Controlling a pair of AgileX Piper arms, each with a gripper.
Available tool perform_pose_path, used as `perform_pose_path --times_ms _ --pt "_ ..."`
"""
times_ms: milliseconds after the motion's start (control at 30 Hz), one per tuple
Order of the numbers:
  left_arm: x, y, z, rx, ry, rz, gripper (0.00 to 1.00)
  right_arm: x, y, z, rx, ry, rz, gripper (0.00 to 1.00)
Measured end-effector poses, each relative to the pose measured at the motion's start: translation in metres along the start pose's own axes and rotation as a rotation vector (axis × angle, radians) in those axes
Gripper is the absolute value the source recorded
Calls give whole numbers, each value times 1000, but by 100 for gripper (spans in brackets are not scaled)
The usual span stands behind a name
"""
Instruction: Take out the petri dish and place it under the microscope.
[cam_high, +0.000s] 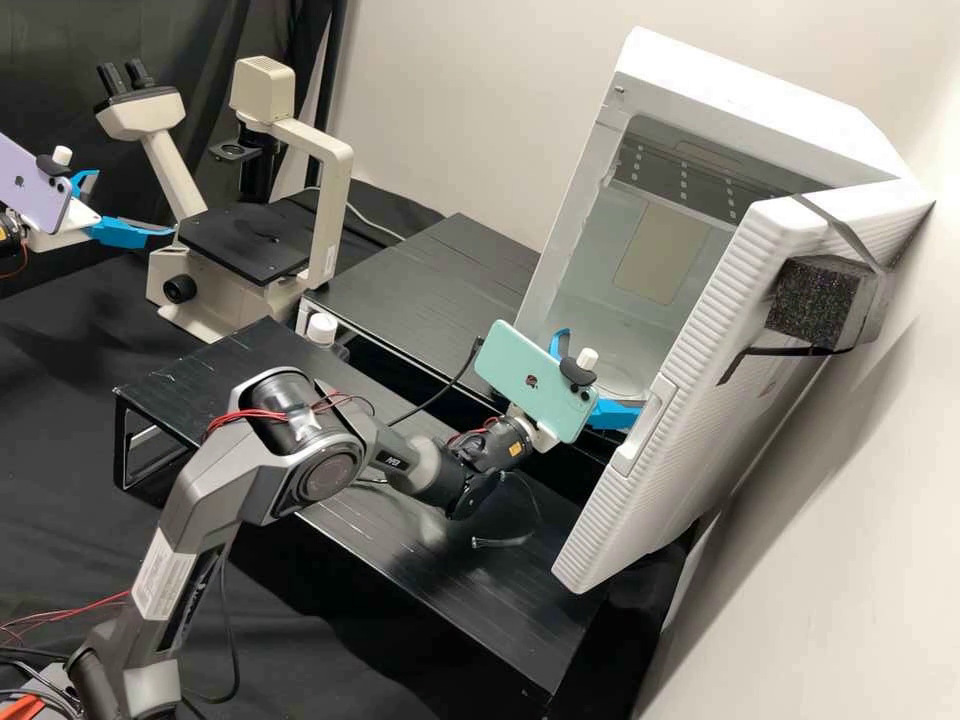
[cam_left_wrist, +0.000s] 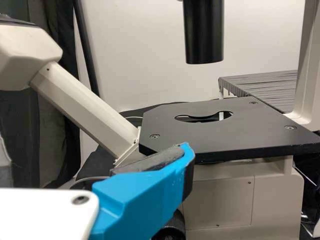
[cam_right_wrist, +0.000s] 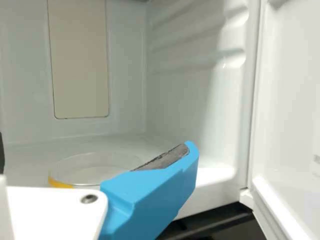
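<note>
Right gripper (cam_high: 603, 372) is spread open with nothing between its two blue fingers, and it's at the mouth of that white cabinet (cam_high: 770, 110), the one with the door (cam_high: 690, 350) swung wide. The petri dish (cam_right_wrist: 95, 167) is lying flat on the cabinet floor, pretty near the gripper but not held; it looks clear with a yellowish bit at the rim, and the gripper's white plate hides part of it in the right wrist view. Left gripper (cam_high: 134, 204) is open too, nothing in it, hanging over beside the microscope (cam_high: 335, 200). In the left wrist view one finger is up close near a corner of the black stage (cam_left_wrist: 240, 132), which has an odd-shaped cutout in it, and there's a black cylinder (cam_left_wrist: 202, 35) hanging above that, so yeah, the dish is well apart from the scope. Other stuff: a mint phone (cam_high: 530, 385) is mounted on the right arm and a lilac one (cam_high: 30, 190) on the left, there's a small white-capped bottle (cam_high: 322, 328) by the low black tables (cam_high: 440, 275), and a dark speckled foam block (cam_high: 812, 300) is strapped to the outside of the door.
</note>
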Motion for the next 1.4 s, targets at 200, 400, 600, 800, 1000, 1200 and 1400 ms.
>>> perform_pose_path --times_ms 200,400,600,800,1000,1200,1400 --pt "0 0 0 0 0 0 100 14 -3 5 43 -24 -28 100" --pt "0 0 0 0 0 0 100 22 -8 10 67 -32 -55 100" --pt "0 0 0 0 0 0 100 28 -9 12 65 -35 -57 100" --pt "0 0 0 0 0 0 100 31 -17 11 64 -31 -73 100" --pt "0 0 0 0 0 0 100 38 -29 11 42 -24 -93 100" --pt "0 0 0 0 0 0 100 43 -32 14 39 -25 -96 100" --pt "0 0 0 0 0 0 100 47 -31 15 29 -36 -101 100"
